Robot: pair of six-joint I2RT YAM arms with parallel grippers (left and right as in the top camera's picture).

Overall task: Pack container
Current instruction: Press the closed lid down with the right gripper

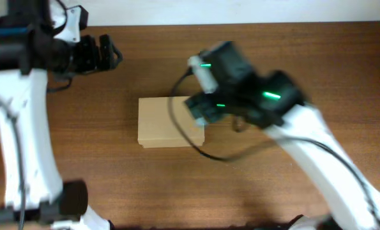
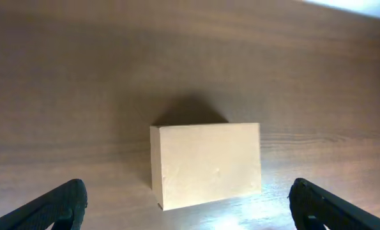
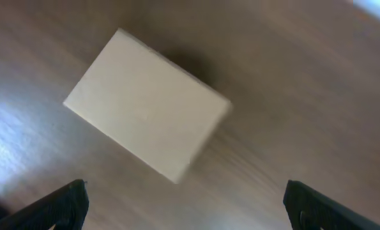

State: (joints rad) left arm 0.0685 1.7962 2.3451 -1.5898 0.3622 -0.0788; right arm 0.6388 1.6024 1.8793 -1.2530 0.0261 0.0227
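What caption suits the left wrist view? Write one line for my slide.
Closed cardboard box lying on the wooden table, untouched, ahead of the open left gripper.

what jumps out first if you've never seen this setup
The plain tan container, lid shut, lies in the middle of the dark wooden table. The right arm shows blurred above the container's right end, jaws open and empty. The left arm stands off at the top left of the overhead view, jaws also open.

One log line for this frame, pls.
container closed, on table | left claw open, empty, away | right claw open, empty, over container edge
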